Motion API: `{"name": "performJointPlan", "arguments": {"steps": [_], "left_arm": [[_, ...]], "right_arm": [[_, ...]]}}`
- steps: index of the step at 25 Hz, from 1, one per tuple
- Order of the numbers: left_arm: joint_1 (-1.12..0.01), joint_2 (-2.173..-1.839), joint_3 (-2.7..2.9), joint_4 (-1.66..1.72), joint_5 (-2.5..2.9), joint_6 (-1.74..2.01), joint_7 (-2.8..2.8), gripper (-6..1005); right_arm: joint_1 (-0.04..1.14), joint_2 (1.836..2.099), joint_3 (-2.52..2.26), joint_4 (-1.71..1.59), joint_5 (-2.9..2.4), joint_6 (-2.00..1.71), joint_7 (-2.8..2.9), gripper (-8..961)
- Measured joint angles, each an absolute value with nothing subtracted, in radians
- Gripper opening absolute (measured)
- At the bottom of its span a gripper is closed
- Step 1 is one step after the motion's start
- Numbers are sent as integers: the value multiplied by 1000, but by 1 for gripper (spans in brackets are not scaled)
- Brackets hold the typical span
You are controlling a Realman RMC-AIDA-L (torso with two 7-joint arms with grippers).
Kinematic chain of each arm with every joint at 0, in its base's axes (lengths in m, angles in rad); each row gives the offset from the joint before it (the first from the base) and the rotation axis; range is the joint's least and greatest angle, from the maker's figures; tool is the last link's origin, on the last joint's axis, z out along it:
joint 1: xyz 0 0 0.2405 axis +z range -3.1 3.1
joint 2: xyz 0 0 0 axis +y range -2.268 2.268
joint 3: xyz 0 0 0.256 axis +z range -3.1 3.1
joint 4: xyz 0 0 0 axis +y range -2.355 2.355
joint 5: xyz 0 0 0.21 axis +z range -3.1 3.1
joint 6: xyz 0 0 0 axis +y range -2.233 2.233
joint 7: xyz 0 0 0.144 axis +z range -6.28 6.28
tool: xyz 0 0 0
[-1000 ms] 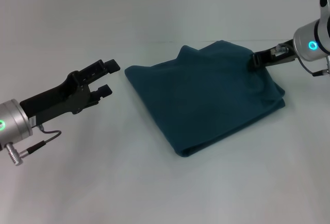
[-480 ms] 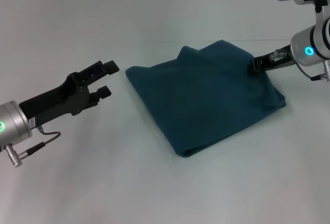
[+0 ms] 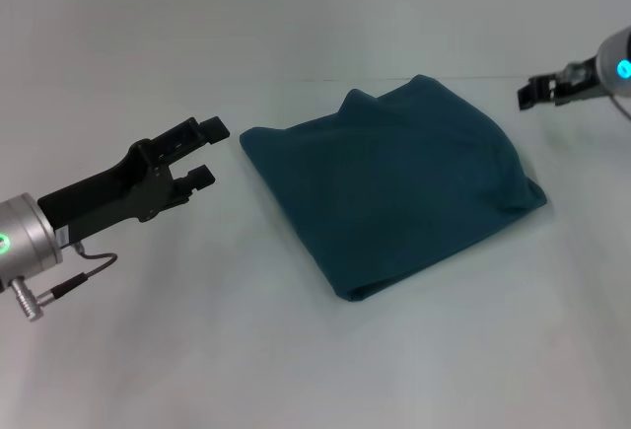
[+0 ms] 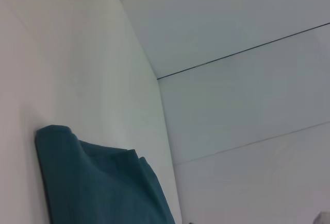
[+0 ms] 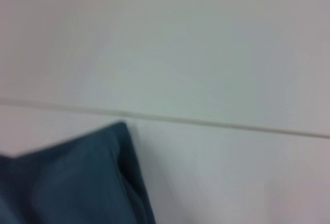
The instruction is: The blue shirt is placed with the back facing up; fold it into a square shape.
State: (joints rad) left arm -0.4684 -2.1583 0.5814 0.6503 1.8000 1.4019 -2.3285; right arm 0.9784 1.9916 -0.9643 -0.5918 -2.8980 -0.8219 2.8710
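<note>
The blue shirt lies folded into a rough, slightly tilted square in the middle of the white table, plain side up, with a small peak of cloth on its far edge. My left gripper hovers open just left of the shirt's left corner, holding nothing and not touching the cloth. My right gripper is up at the far right, clear of the shirt's right edge. A corner of the shirt shows in the left wrist view. The right wrist view catches the shirt's far corner.
The white table spreads out around the shirt. A thin seam runs across it behind the cloth. A cable and plug hang under my left wrist.
My right gripper has drawn back from the shirt's right edge, moving to the right. The shirt and left arm stay still.
</note>
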Motion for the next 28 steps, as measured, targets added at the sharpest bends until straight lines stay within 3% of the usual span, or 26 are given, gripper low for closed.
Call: {"name": "performJointPlan", "arguments": {"steps": [6,14,17,19,25,28], "left_arm": [[-471,-2158,584,651,1799,1403,-2330,946],[-466,-2146,593,657,1808,1443,-2352,946],[-464,-2144,593,657,1809,1451,-2353,946],[-463,-2144,593,657,1809,1450,-2353,946],[-464,-2146,594,652,1810,1445,-2351,946],[-464,-2148,594,651,1810,1444,-2349,946]], "right_arm": [[951,1949,-875,-691,-2708,-1005,2764,489],[906,1859,-784,-687,-2435,-1313,2555,503],[897,1839,-793,-676,-2476,-1375,2565,519],[891,1839,-793,-661,-2514,-1395,2571,710],[879,1857,-784,-596,-2518,-1409,2543,912],[879,1881,-783,-584,-2514,-1383,2533,911]]}}
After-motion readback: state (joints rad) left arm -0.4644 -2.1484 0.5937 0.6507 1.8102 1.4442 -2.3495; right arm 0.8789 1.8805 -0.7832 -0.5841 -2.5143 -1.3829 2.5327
